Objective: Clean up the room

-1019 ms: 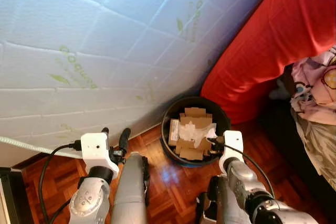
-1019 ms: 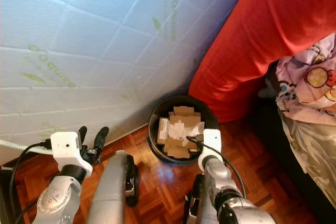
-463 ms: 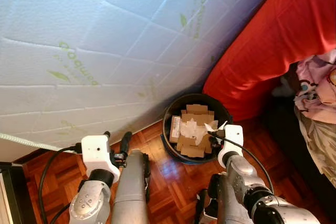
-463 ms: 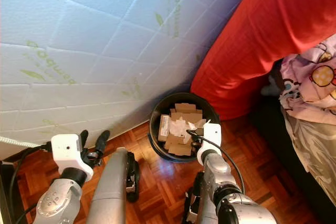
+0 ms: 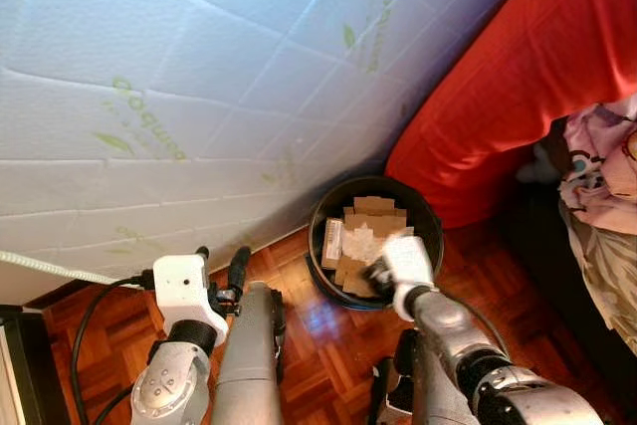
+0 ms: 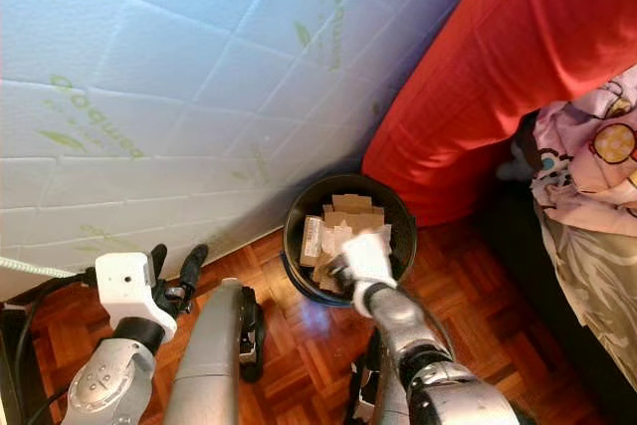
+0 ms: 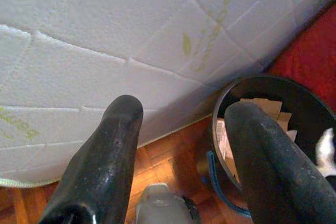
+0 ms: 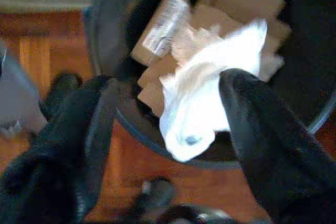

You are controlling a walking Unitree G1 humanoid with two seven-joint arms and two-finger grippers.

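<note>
A white quilted mattress (image 5: 199, 97) leans over parquet floor (image 5: 328, 330). The right gripper (image 8: 168, 124), blurred, hangs over the black bin (image 5: 323, 216), fingers spread; white crumpled paper (image 8: 207, 95) lies between them on cardboard scraps (image 5: 373, 214), contact unclear. The left gripper (image 7: 184, 145) idles, fingers parted, bin rim partly hidden behind one.

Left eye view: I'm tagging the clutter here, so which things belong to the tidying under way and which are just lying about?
In the job:
black bin
cardboard pieces inside it
white crumpled paper over the bin
right gripper, open above it

Lying about:
white mattress
red cover
patterned bedding
left gripper, idle
</note>
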